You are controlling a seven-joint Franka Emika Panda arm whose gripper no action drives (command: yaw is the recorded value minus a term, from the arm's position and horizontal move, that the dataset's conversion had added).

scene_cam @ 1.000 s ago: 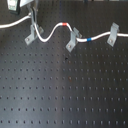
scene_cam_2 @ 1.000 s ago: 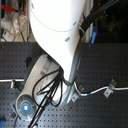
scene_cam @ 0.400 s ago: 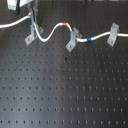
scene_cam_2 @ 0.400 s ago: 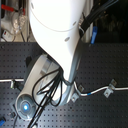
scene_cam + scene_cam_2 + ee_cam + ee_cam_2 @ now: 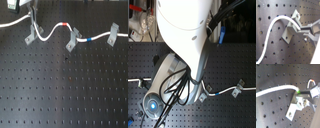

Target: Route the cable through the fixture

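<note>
Routing is near its end, I think. My gripper [image 5: 302, 30] is pinched shut on the cable [image 5: 271, 30] right at the fixture [image 5: 291, 27], the first exterior view's left one [image 5: 32, 34]. Next I must seat it gently, then let go.

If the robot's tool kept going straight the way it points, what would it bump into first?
Probably the metal clip right ahead of the tool, which holds the white cable against it. Behind the clip lies the black hole-covered board. Depth is hard to judge.
</note>
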